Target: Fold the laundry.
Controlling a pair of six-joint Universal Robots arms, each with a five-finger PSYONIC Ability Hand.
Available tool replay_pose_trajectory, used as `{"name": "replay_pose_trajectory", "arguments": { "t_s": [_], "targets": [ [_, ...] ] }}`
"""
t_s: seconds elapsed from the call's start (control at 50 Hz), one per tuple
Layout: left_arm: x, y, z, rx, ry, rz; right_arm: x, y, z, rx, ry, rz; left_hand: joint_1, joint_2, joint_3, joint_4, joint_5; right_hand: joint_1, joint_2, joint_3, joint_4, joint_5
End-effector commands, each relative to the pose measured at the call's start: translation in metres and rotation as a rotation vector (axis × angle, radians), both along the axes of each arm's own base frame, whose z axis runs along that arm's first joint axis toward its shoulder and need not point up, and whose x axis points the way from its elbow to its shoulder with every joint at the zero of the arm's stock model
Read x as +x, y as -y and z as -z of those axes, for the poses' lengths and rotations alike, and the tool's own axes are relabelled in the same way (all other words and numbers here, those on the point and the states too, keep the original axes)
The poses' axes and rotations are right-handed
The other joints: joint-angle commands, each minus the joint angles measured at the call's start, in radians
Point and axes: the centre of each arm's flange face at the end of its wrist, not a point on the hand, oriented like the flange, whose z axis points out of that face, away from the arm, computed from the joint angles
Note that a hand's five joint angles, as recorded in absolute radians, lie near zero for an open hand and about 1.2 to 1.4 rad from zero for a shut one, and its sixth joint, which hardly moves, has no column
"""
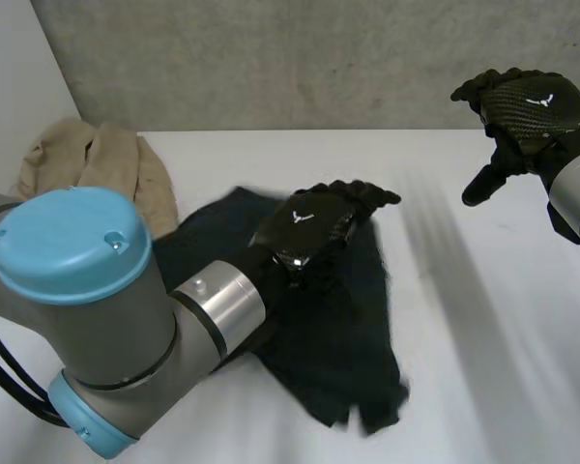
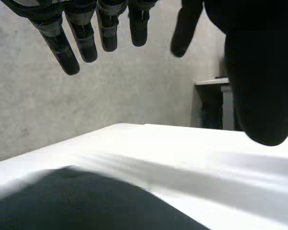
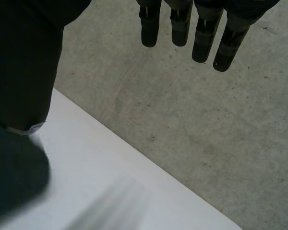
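left arm (image 1: pixel 77 309) nearest, hiding near-left tabletop (image 1: pixel 483 319) | dark garment (image 1: pixel 338 329) crumpled mid-tabletop | left hand (image 1: pixel 314 227) over its far part; left wrist view adds: fingers (image 2: pixel 81 43) straight, spread, clear of cloth, empty | beige cloth (image 1: pixel 97 164) heaped far left | right hand (image 1: pixel 527 106) raised far right, fingers loosely extended, empty

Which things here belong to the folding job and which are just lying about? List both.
Job:
dark garment, below the open left hand
beige clothes, heaped at the table's far left corner
right hand, open, raised

Just there:
white table
grey wall
dark stand beyond the table
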Motion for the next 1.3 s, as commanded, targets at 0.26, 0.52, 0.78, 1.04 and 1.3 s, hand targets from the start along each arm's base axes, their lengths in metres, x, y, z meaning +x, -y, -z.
{"name": "replay_pose_trajectory", "arguments": {
  "t_s": [0.26, 0.52, 0.78, 1.04, 1.3],
  "targets": [
    [0.139, 0.127, 0.014, -0.055, 0.266, -0.703, 0.033, -0.018, 0.049, 0.088, -0.178, -0.205, 0.009, -0.004, -0.011, -0.004, -0.026, -0.022, -0.043, -0.038, -0.057, -0.066],
    [0.168, 0.110, 0.052, 0.074, 0.467, -0.717, 0.079, -0.033, 0.115, -0.015, -0.576, -0.474, 0.035, 0.022, 0.015, 0.023, 0.000, -0.022, -0.043, -0.038, -0.057, -0.066],
    [0.171, 0.120, 0.084, 0.108, 0.570, -0.699, 0.096, -0.004, 0.155, -0.037, -0.697, -0.505, 0.270, 0.257, 0.250, 0.257, 0.235, -0.022, -0.043, -0.038, -0.057, -0.066],
    [0.162, 0.160, 0.107, 0.006, 0.713, -0.671, 0.102, 0.010, 0.178, -0.016, -0.706, -0.512, 1.064, 1.051, 1.044, 1.052, 1.029, 0.433, 0.411, 0.416, 0.397, 0.388],
    [0.117, 0.223, -0.012, -0.444, 0.457, -0.806, 0.120, 0.068, 0.096, -0.243, -0.552, -0.252, 1.207, 1.193, 1.186, 1.194, 1.171, 1.200, 1.178, 1.183, 1.164, 1.156]
  ]
}}
